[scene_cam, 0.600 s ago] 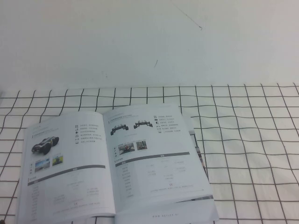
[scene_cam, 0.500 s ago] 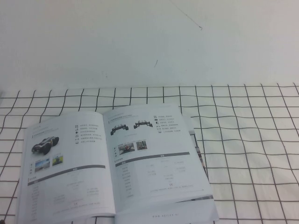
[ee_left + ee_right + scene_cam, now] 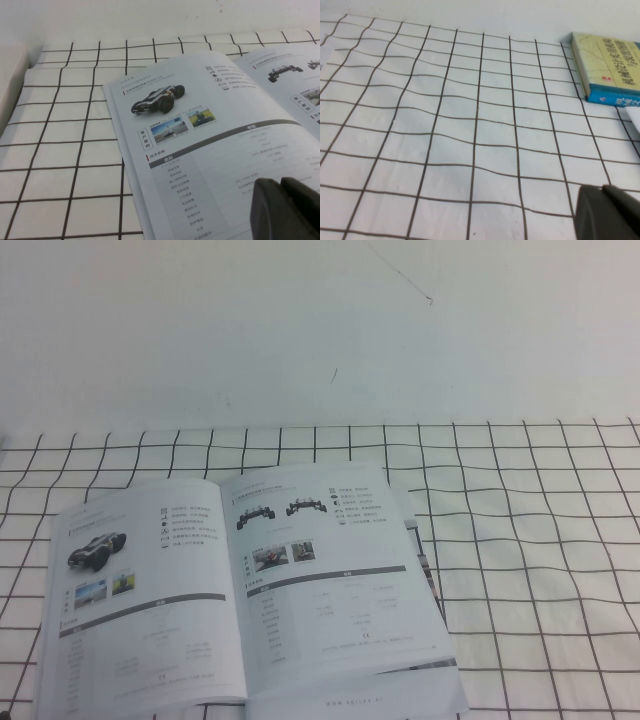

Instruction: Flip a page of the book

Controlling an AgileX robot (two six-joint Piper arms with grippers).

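Glossy white, the book [image 3: 250, 590] lies open and flat on the black-gridded white cloth [image 3: 520, 540] covering the worktop, its right-hand page [image 3: 320, 570] showing small vehicle pictures, icon lists and a grey band. In front of the book's near edge hovers the left pincer [image 3: 285, 210]; it is clenched. Well off the book, above bare cloth, the right pincer [image 3: 607, 215] is clenched on nothing, with a yellow-and-blue volume [image 3: 607, 67] lying beyond it.

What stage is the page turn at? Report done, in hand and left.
Done: nothing visible; the book lies open flat on the checked cloth.
In hand: the left gripper hovers in front of the book's near edge, holding nothing; the right gripper is shut over bare cloth.
Left: lifting the page and turning it over.
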